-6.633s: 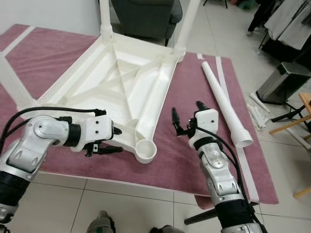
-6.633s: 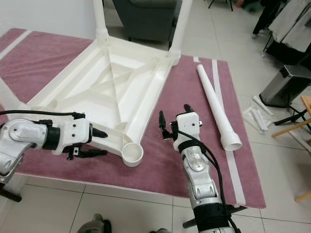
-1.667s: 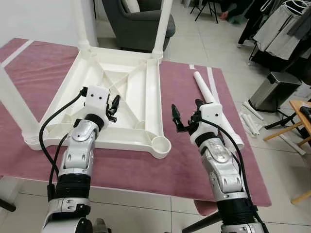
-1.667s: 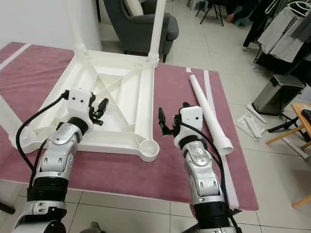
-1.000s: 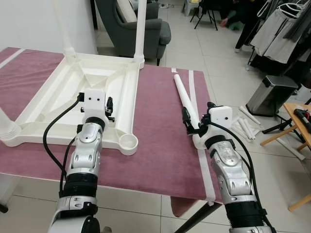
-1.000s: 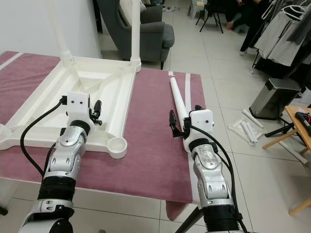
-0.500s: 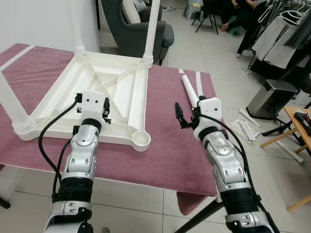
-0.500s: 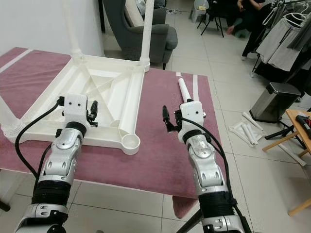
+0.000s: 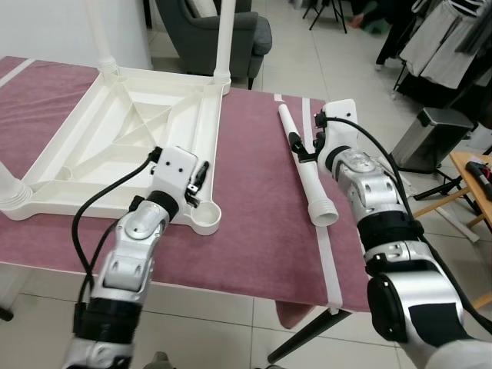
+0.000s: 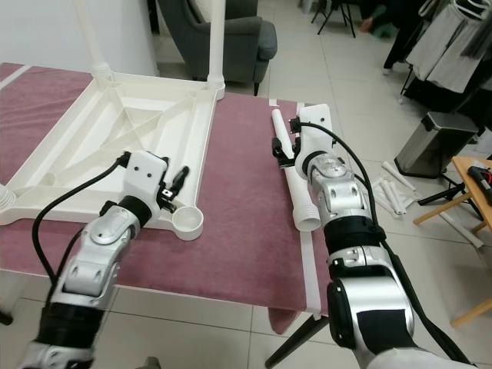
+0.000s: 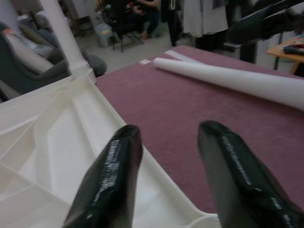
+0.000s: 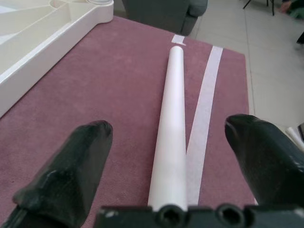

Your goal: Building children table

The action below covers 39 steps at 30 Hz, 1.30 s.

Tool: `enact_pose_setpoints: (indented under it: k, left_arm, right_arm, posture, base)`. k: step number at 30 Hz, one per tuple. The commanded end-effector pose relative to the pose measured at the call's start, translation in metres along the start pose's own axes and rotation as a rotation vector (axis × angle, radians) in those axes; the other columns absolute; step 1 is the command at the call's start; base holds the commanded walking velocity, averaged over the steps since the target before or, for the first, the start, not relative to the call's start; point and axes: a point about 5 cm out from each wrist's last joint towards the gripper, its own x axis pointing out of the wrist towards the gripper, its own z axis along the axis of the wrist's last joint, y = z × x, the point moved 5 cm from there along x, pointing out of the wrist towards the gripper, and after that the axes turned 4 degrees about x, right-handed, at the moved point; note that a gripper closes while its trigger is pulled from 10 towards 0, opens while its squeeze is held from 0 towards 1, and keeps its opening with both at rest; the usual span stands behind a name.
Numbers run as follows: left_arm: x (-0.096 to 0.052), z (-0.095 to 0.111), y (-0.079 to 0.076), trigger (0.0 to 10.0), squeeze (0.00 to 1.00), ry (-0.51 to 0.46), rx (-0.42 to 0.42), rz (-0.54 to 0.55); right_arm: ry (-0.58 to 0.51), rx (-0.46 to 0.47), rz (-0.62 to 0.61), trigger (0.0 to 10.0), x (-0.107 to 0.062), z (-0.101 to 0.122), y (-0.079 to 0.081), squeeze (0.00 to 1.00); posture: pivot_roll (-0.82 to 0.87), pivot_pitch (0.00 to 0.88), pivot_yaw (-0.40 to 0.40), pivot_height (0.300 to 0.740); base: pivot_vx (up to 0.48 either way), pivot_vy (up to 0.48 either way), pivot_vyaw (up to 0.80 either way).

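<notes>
Bare maroon mat [image 9: 254,223] between upturned white table frame [image 9: 115,146] and loose leg [image 9: 306,169] is open, room to pass. Right gripper [image 9: 304,147] spread wide straddling the loose leg, mat free either side of it. Left gripper [image 9: 198,186] parted over frame's near rim by the corner socket [image 9: 205,218]. Two upright legs [image 9: 224,34] at frame's far corners block reach there. Beyond mat: armchair [image 9: 211,27], bin [image 9: 438,138]
</notes>
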Motion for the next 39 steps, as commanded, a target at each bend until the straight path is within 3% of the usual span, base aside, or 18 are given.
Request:
enact_pose_setpoints:
  k: [1,4,6,9,15,20,22,26,27,29,30,31,32,39]
  left_arm:
    - [-0.011,0.021,-0.022,10.0,0.00,-0.044,0.016,-0.195]
    - [-0.017,0.032,-0.026,10.0,0.00,-0.067,0.029,-0.253]
    - [-0.023,0.050,-0.028,10.0,0.00,-0.107,0.047,-0.308]
    - [-0.025,0.064,-0.027,10.0,0.00,-0.138,0.062,-0.314]
    - [-0.032,0.069,-0.031,10.0,0.00,-0.125,0.059,-0.334]
    - [-0.040,0.069,-0.033,10.0,0.00,-0.092,0.052,-0.347]
    - [-0.042,0.069,-0.031,10.0,0.00,-0.079,0.054,-0.342]
    - [-0.043,0.069,-0.030,10.0,0.00,-0.071,0.055,-0.333]
    - [-0.043,0.069,-0.030,10.0,0.00,-0.068,0.055,-0.328]
    - [-0.043,0.069,-0.030,10.0,0.00,-0.066,0.055,-0.324]
    - [-0.043,0.069,-0.030,10.0,0.00,-0.065,0.054,-0.321]
    - [-0.043,0.069,-0.030,10.0,0.00,-0.065,0.054,-0.321]
    - [-0.044,0.069,-0.029,10.0,0.00,-0.061,0.052,-0.319]
    - [-0.042,0.068,-0.029,10.0,0.00,-0.050,0.046,-0.317]
  right_arm:
    - [0.125,0.069,0.003,10.0,0.005,-0.017,-0.004,0.00]
    - [0.159,0.064,-0.008,10.0,0.006,-0.021,-0.006,0.00]
    - [0.219,0.047,-0.013,10.0,0.007,-0.027,-0.010,0.00]
    - [0.271,0.016,-0.018,10.0,0.006,-0.034,-0.014,0.00]
    - [0.327,0.014,-0.005,10.0,0.005,-0.045,-0.013,0.00]
    - [0.375,0.056,0.056,10.0,0.004,-0.056,-0.001,0.00]
    - [0.397,0.086,0.106,10.0,0.004,-0.062,0.010,0.00]
    - [0.415,0.076,0.136,10.0,0.003,-0.066,0.017,0.00]
    - [0.426,0.075,0.136,8.5,0.002,-0.070,0.018,0.00]
    - [0.433,0.076,0.135,8.5,0.002,-0.072,0.018,0.00]
    - [0.438,0.084,0.125,1.3,0.001,-0.075,0.017,0.00]
    - [0.438,0.084,0.125,1.3,0.001,-0.075,0.017,0.00]
    - [0.442,0.092,0.114,0.0,0.001,-0.076,0.015,0.00]
    - [0.449,0.148,0.095,0.0,-0.001,-0.079,0.012,0.00]
  posture:
    - [0.13,0.032,-0.046,0.740]
    - [0.14,0.056,-0.055,0.740]
    - [0.14,0.069,-0.058,0.740]
    - [0.14,0.086,-0.064,0.740]
    - [0.15,0.119,-0.069,0.740]
    - [0.18,0.143,-0.077,0.740]
    - [0.18,0.146,-0.080,0.740]
    - [0.19,0.146,-0.083,0.740]
    - [0.19,0.145,-0.088,0.740]
    - [0.19,0.145,-0.088,0.740]
    - [0.20,0.140,-0.090,0.740]
    - [0.20,0.140,-0.090,0.740]
    - [0.20,0.140,-0.090,0.740]
    - [0.18,0.122,-0.082,0.740]
  base:
    - [0.000,0.000,0.00]
    - [0.000,0.000,0.00]
    - [0.000,0.000,0.00]
    - [0.000,0.000,0.00]
    - [0.000,0.000,0.00]
    - [0.000,0.000,0.00]
    - [0.000,0.000,0.00]
    - [0.000,0.000,0.00]
    - [0.000,0.000,0.00]
    - [0.000,0.000,0.00]
    - [0.000,0.000,0.00]
    - [0.000,0.000,0.00]
    - [0.000,0.000,0.00]
    - [0.000,0.000,0.00]
